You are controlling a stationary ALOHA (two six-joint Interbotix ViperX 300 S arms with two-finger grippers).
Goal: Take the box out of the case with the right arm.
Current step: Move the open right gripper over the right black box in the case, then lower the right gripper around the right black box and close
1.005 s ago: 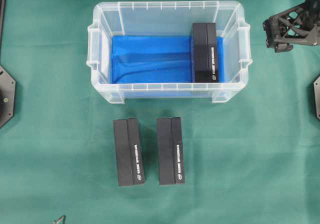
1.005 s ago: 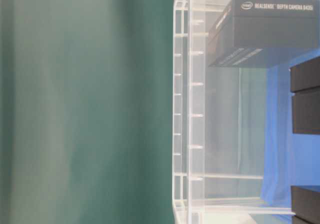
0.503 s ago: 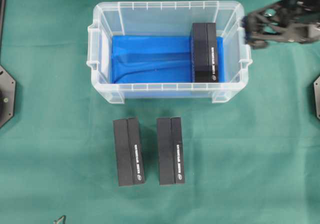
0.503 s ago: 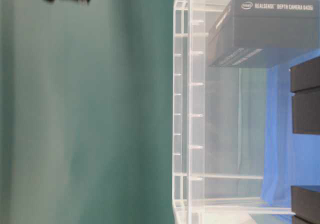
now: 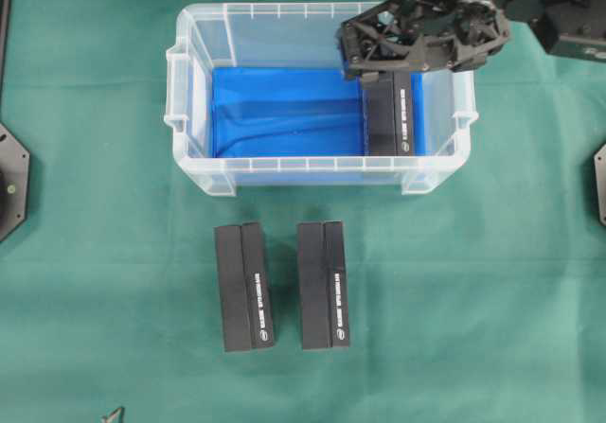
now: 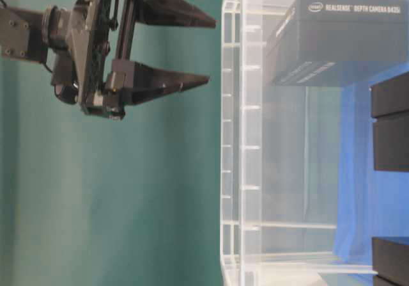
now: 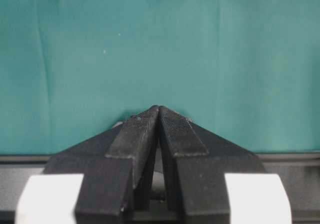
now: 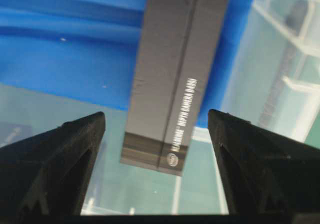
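Box (image 5: 389, 113) lies flat at the right end of the case (image 5: 204, 172), long axis running front to back. Right gripper (image 5: 355, 56) hovers directly above its far end, jaws spread wide, empty, straddling its width. Left gripper (image 7: 159, 115) closed, well away.

We read "intel REALSENSE DEPTH CAMERA D435i" along the side of the black rectangular cardboard box (image 6: 339, 39) inside the clear plastic tub (image 6: 233, 139).
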